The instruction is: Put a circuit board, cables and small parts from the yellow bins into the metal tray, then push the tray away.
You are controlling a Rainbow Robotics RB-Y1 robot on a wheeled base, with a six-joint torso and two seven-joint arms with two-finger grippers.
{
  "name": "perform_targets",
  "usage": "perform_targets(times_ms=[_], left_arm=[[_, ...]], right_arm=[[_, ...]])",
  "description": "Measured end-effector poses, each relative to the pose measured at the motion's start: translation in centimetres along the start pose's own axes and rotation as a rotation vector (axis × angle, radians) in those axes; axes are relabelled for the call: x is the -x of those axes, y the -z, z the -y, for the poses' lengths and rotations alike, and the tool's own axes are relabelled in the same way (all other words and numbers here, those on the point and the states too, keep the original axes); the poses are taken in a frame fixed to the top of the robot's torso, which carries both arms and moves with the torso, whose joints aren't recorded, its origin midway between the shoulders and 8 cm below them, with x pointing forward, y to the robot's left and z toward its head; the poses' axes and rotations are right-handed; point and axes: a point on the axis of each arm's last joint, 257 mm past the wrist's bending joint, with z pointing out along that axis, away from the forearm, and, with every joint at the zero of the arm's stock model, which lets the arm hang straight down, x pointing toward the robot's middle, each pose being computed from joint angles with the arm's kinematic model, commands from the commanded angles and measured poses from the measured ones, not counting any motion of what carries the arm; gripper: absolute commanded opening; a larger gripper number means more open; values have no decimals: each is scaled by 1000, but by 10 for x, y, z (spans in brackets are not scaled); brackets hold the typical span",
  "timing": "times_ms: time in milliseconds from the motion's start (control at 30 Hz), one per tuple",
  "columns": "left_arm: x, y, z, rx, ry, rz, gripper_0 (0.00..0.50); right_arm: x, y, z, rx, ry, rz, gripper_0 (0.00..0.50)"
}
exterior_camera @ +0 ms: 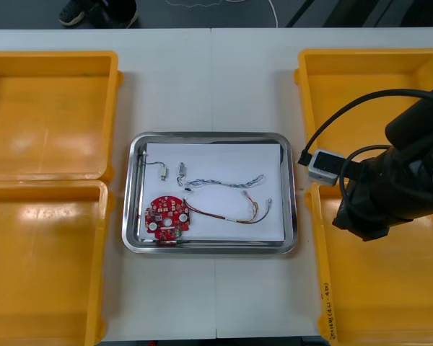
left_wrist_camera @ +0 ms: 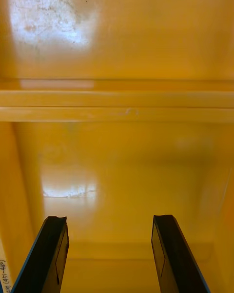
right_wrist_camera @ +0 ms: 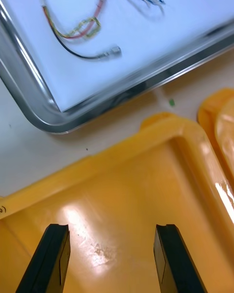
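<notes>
The metal tray, white inside, sits mid-table. In it lie a round red circuit board, a twisted blue and white cable, a red and yellow cable and two small metal parts. My right arm hangs over the near right yellow bin. The right gripper is open above that bin's bare floor, just short of the tray's corner. A black cable lies near that corner. The left gripper is open over a bare bin floor.
Two yellow bins stand at the left, another at the far right. A strip of bare table runs beyond the tray to the far edge. A person's shoes show past that edge.
</notes>
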Motion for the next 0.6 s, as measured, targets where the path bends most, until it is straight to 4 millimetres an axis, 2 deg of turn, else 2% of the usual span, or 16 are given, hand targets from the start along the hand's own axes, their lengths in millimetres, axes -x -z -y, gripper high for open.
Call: perform_targets(times_ms=[167,367,600], left_arm=[[-13,-1,-2,2,-3,-15,500],[-24,-2,-2,-3,-2,-32,500],[-30,-2,0,-19,-60,-42,500]], right_arm=[[27,-5,-11,-9,122,13,500],[59,-14,-34,24,230,31,500],[91,-27,-49,27,320,21,500]])
